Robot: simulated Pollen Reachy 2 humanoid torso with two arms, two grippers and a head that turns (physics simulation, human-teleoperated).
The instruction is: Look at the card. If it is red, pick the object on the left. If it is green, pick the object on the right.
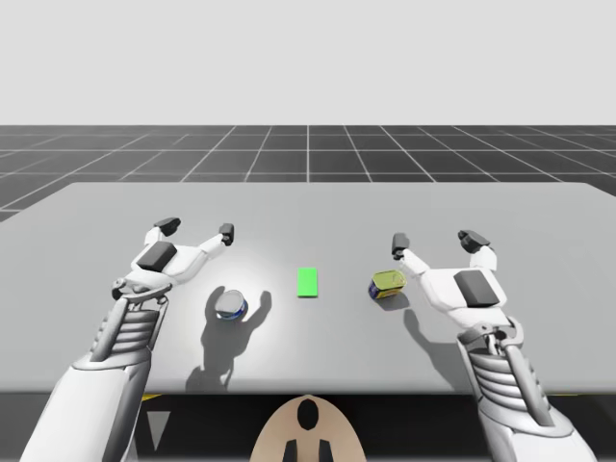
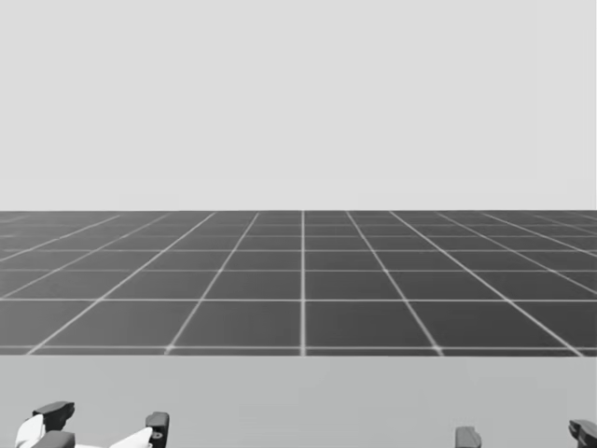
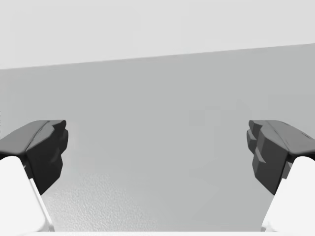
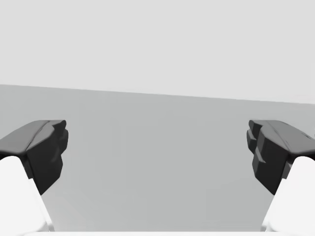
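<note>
A green card (image 1: 307,282) lies flat in the middle of the grey table (image 1: 308,212). Left of it lies a blue and silver can (image 1: 230,305); right of it lies a yellow can (image 1: 387,284). My left gripper (image 1: 197,228) hovers open behind and left of the blue can. My right gripper (image 1: 435,241) is open too, just behind and right of the yellow can. Both wrist views show wide-spread dark fingertips (image 3: 47,147) (image 4: 47,147) with bare table between them. The head view catches the left gripper (image 2: 104,417) and the right gripper (image 2: 522,433) at its lower edge.
Beyond the table's far edge (image 2: 298,357) stretches a dark gridded floor (image 2: 298,280). The table's front edge (image 1: 308,393) runs just before my torso.
</note>
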